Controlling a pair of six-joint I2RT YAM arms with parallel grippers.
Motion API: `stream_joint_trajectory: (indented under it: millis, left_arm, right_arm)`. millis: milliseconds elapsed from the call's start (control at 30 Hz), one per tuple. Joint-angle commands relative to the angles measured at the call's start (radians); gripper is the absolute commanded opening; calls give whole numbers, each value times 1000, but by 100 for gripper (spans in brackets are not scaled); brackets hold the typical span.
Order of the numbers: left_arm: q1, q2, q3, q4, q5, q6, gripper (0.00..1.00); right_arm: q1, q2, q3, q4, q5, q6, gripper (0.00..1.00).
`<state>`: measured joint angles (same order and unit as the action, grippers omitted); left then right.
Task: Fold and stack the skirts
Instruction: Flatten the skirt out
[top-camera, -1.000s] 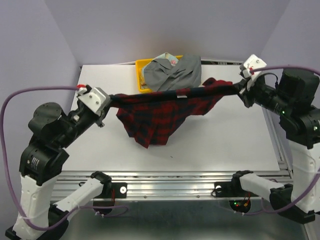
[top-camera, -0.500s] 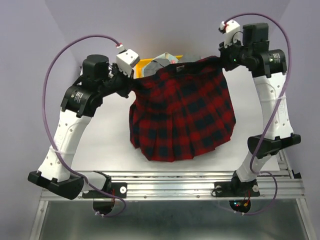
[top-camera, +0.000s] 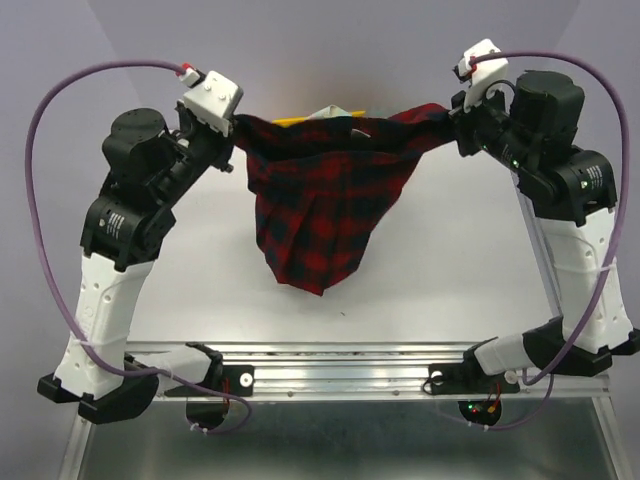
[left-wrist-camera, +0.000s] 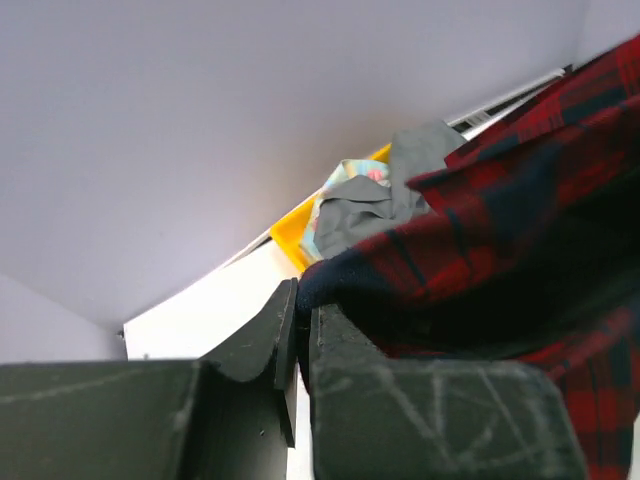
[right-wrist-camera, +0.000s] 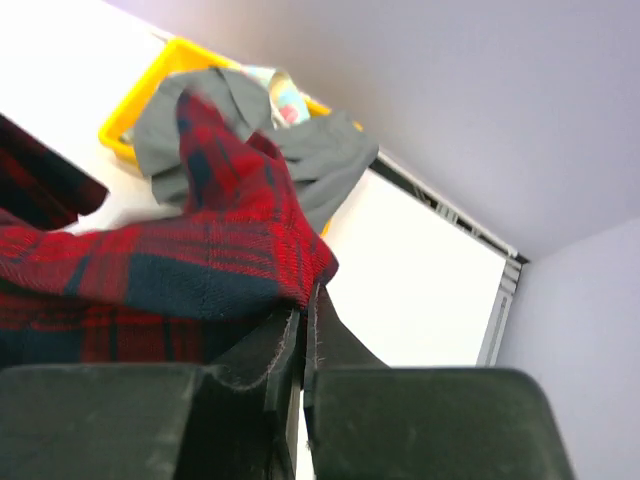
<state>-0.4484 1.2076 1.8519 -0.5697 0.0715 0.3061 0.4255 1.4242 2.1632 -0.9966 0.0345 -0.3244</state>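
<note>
Lilac walls (top-camera: 330, 50) back our white table (top-camera: 470, 270). We see left jaws and right jaws each pinched shut on a waistband corner of the plaid skirt (top-camera: 325, 215), stretched aloft between them. Behind it, grey skirt (right-wrist-camera: 330, 160) and floral skirt (left-wrist-camera: 348, 178) lie heaped in the yellow tray (right-wrist-camera: 120, 120).

White links and bulky black joints make up the left arm (top-camera: 100, 300) and right arm (top-camera: 580, 270). A purple cable (top-camera: 29, 190) arcs from each white wrist box (top-camera: 212, 97). The tool fingers (left-wrist-camera: 440, 420) are dark, matte, faintly scratched with pale lines.
</note>
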Motion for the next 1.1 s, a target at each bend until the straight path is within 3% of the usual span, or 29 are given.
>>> stream_joint_trajectory:
  millis: [0,67,100,200,233,300,467,600,767,1067]
  left_arm:
    - [-57,-34,-75,-124,255,121,0]
    - [-160,-83,-178,-163,260,151,0]
    - [-203,-161,-230,-136,150,139,0]
    - [-161,-230,-344,22,-189,70,0]
    - [-123,-236,-356,113,-267,71,0]
    - [-81,-246,-352,212,-366,85,0]
    - [-20,-142,-212,171,-481,73,0]
    - [2,-149,-181,179,-493,80,0]
    - [2,-249,-256,180,-466,87,0]
    - [2,-518,-378,-62,-124,103,0]
  right_arm:
    - [-2,-28,-52,72,-216,-21,1]
    - [-2,-77,-198,17,-278,-28,1]
    - [-2,-112,-254,50,-256,-18,1]
    - [-2,-217,-394,238,50,-62,1]
    - [-2,-203,-390,263,174,-74,1]
    - [-2,-164,-311,282,255,-71,1]
    - [-2,-42,-131,288,416,-108,1]
    - [-2,-19,-23,283,478,-131,1]
    - [-2,-106,-116,234,446,-116,1]
    - [-2,-267,-217,-142,266,-68,1]
